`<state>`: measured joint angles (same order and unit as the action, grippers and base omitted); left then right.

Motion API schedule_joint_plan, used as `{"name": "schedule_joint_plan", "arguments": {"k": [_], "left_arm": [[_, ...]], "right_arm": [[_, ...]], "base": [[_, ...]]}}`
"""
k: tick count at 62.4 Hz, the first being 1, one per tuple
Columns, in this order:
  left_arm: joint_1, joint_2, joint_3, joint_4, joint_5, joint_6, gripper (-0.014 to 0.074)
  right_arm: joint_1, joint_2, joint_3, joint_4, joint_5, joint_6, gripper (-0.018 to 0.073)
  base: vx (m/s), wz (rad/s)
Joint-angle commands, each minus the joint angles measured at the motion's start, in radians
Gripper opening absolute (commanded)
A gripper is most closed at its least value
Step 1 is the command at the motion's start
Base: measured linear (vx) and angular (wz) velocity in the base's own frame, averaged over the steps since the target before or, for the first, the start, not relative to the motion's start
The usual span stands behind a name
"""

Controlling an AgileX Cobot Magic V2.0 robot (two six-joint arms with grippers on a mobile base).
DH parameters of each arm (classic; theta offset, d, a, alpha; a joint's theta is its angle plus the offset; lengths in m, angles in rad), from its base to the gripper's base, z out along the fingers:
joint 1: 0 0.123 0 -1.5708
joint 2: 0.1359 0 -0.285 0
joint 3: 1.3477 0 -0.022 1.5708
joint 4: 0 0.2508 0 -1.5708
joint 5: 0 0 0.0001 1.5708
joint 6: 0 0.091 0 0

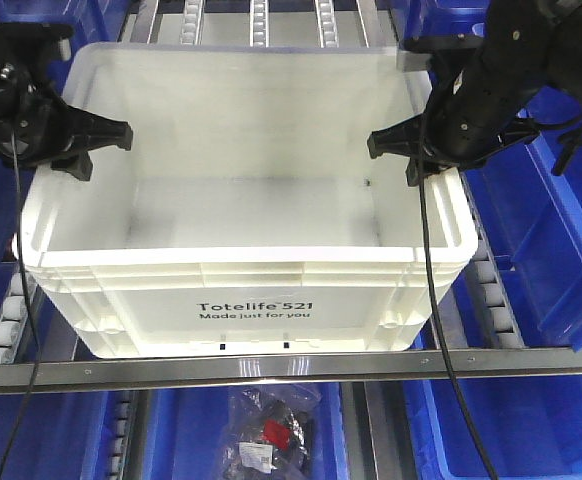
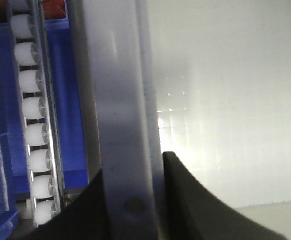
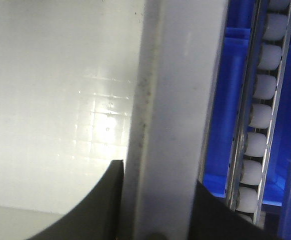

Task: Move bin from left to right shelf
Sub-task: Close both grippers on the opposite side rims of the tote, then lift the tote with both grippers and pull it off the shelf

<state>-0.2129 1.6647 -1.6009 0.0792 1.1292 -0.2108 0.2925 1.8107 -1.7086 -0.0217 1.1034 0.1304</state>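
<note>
We see the bin (image 1: 356, 300), a large white tote, sitting in the middle of the front view on the roller shelf. Its printed front wall is just behind the metal front rail (image 1: 271, 368). The left gripper (image 1: 96, 150) straddles the bin's left rim, one finger inside the tote and one outside. The right gripper (image 1: 396, 160) straddles the right rim the same way.

From the left wrist camera, the left gripper (image 2: 130, 205) has its dark fingers (image 2: 188, 200) against either face of the ribbed rim with no gap showing, so it is clamped on the bin (image 2: 225, 100). The right wrist camera shows the right gripper (image 3: 155, 212) with its fingers (image 3: 93, 210) against the rim of the bin (image 3: 60, 100) in the same narrow hold.

Room at the edges is tight. A roller track (image 2: 35, 107) runs just outside the left rim, with blue plastic beyond it. On the right another roller track (image 3: 260, 115) lies just beside the rim, and the blue bins (image 1: 561, 230) stand close past it. Behind the tote, more roller lanes (image 1: 261, 20) run away from us. A black cable (image 1: 433, 290) hangs from the right arm across the bin's front right corner. Below the rail, a plastic bag (image 1: 271, 430) lies inside a lower blue bin (image 1: 516, 420)
</note>
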Motion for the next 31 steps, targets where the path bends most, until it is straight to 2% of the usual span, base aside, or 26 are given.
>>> {"name": "schedule_joint_plan", "arguments": {"k": [1, 31], "left_arm": [[0.001, -0.080, -0.033, 0.044, -0.040, 0.013, 0.0125], [0.000, -0.125, -0.033, 0.015, -0.002, 0.018, 0.0125]], "right_arm": [[-0.005, -0.094, -0.034, -0.026, -0.049, -0.023, 0.0074], [-0.005, -0.166, -0.034, -0.012, -0.044, -0.022, 0.0074]], "base": [[0.00, 0.00], [0.00, 0.00]]}}
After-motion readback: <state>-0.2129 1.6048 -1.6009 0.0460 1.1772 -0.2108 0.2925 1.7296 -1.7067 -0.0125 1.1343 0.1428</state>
